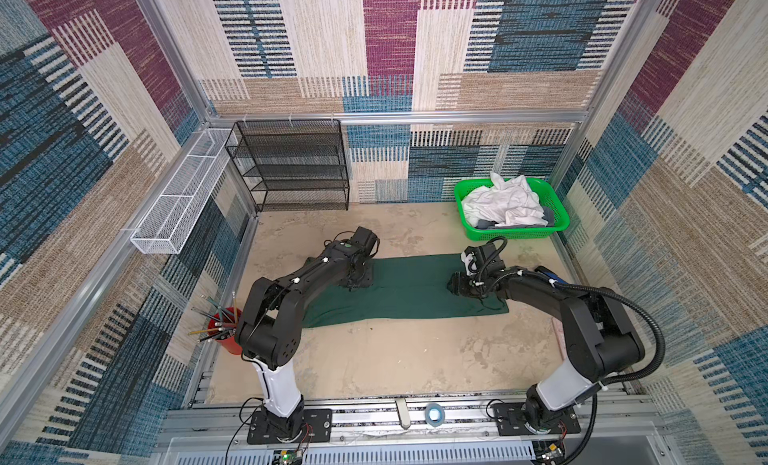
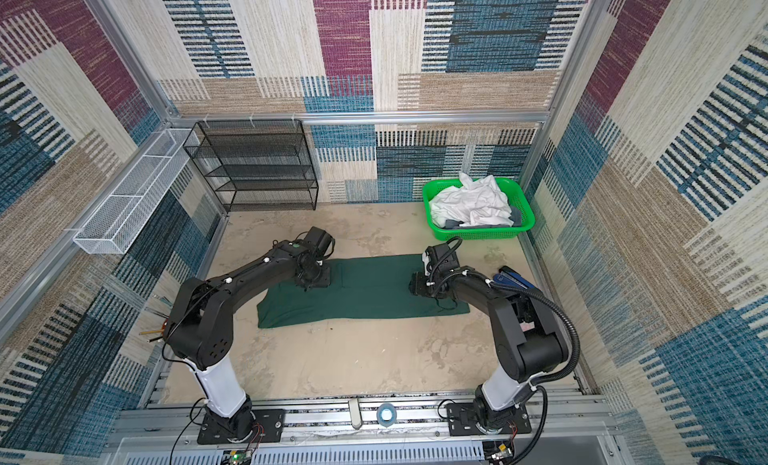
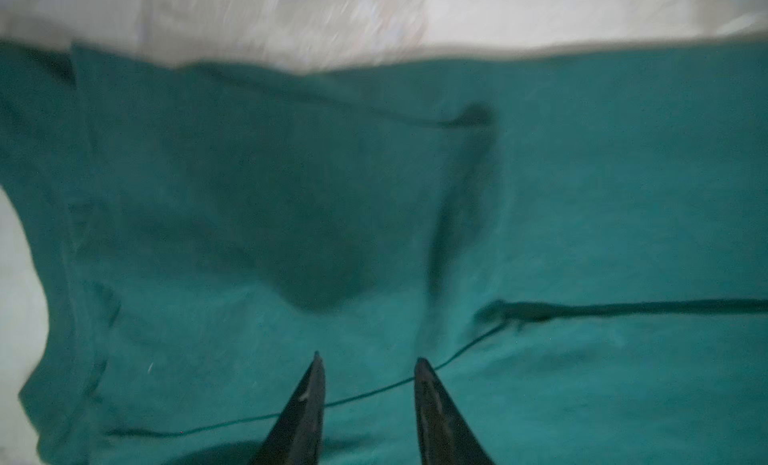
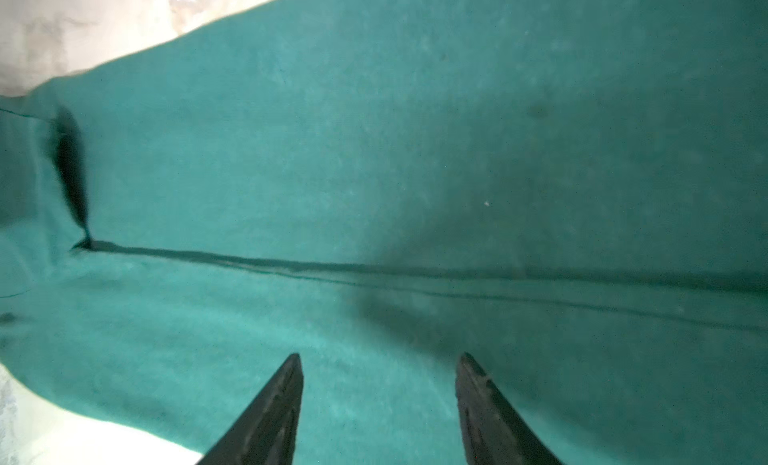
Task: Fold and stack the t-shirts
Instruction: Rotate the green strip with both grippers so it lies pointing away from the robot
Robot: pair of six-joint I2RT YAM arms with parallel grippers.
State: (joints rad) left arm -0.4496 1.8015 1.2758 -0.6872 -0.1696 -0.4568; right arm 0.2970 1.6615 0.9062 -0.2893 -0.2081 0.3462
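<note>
Dark green t-shirt (image 1: 407,288) lies on the table (image 1: 374,359) as a long folded strip, and both arms reach down over it. Near its left end the left fingers (image 3: 307,400) stand parted just above the cloth, holding nothing. A thin dark line crosses under them; whether it is a hem edge or a loose thread I cannot tell. Beyond these fingers the sleeve end looks rumpled, with a raised crease. Between the two sets of fingers a fold edge (image 4: 415,271) runs along the strip. Near the right end the right fingers (image 4: 270,404) are also spread wide and empty, close over the cloth. Well beyond them, white t-shirts (image 1: 503,205) and some grey fabric (image 1: 486,224) wait heaped in the green basket (image 1: 557,217).

The likely trouble is layers. If either set of fingers pinches only the top flap, the next fold would probably peel the strip open along that edge. A tip catching the thin line could drag the left end askew, and uneven lifting by the two arms would skew the fold.
</note>
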